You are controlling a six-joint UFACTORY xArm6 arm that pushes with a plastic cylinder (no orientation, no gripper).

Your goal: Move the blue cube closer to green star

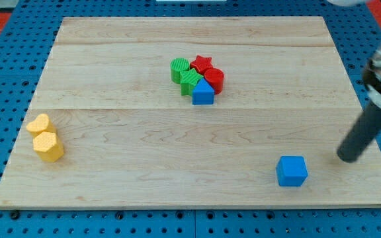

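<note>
The blue cube (291, 171) sits alone near the view's bottom right of the wooden board (144, 172). The green star (190, 82) lies in a tight cluster near the top centre, touching a green cylinder (179, 69), a red star (202, 64), a red cylinder (215, 79) and a blue triangular block (203, 92). My tip (346, 158) rests on the board to the right of the blue cube and slightly above it, a clear gap apart. The rod slants up to the view's right.
A yellow heart block (38, 124) and a yellow hexagonal block (48, 146) stand together at the left edge. Blue pegboard (5, 79) surrounds the board.
</note>
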